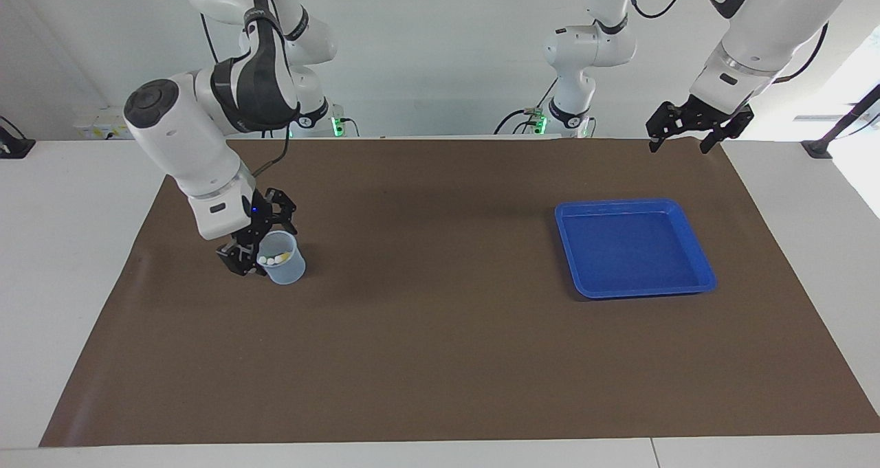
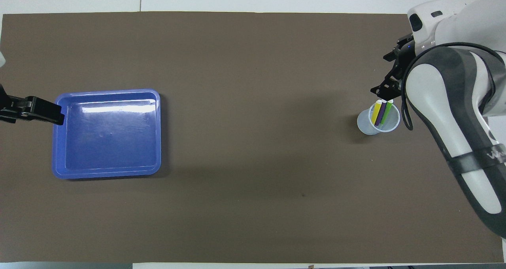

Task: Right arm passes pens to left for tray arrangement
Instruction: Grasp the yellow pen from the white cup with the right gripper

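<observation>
right tool (image 1: 256, 242): apart, beside cup (image 1: 280, 258) | left tool (image 1: 693, 130): apart, waiting | pens (image 2: 381, 111): in cup | risk: tool nudges rim, cup tips, pens spill

Bright, even light; glare streaks the tray (image 2: 114, 108); soft shadows on the mat (image 1: 440, 358); sharp focus.

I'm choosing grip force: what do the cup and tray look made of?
Cup: thin translucent plastic, probably; the pens show faintly through its pale wall. Tray: glossy blue plastic, judging by the bright glare across its floor and its moulded rounded rim.
</observation>
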`<state>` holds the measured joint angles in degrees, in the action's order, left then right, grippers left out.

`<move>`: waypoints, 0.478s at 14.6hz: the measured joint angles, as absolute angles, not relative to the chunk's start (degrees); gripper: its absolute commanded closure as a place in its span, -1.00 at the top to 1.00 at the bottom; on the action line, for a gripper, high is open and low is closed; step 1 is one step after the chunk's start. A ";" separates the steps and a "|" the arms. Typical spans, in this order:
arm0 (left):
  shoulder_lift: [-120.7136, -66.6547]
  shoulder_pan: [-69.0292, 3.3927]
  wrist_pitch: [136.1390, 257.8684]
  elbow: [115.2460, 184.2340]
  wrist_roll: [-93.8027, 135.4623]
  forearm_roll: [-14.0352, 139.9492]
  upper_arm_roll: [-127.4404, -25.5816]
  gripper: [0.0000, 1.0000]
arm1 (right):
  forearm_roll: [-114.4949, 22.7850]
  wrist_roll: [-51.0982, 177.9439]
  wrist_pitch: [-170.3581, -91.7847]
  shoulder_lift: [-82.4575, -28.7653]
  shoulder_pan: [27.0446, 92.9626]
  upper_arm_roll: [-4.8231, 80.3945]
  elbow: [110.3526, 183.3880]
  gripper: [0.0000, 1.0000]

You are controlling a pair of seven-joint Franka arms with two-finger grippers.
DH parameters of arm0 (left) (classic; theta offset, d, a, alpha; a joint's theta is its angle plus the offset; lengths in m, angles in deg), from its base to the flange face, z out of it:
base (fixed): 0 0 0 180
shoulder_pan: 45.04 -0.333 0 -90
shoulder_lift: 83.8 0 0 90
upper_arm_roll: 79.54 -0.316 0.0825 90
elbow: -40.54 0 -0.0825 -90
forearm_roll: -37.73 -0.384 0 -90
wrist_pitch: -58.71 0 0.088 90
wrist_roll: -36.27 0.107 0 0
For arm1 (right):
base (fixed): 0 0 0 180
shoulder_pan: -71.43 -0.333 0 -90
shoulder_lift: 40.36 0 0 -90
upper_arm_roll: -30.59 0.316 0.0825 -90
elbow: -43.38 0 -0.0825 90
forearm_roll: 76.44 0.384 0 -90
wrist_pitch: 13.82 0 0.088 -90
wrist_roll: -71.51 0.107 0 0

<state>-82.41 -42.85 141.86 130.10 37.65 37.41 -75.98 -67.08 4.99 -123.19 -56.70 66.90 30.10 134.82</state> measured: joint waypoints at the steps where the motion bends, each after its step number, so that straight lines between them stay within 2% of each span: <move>1: -82.41 -42.85 141.86 130.10 37.65 37.41 -75.98 1.00 | -67.01 2.96 -123.30 -57.61 67.02 30.45 134.85 1.00; 7: -82.41 -42.85 141.86 130.10 37.65 37.41 -75.98 1.00 | -66.67 -10.77 -127.16 -58.14 69.04 30.96 139.31 0.98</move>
<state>-82.41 -42.85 141.86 130.10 37.65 37.41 -75.98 -66.67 -10.77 -127.16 -58.14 69.04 30.96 139.31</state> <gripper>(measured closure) 0.000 0.004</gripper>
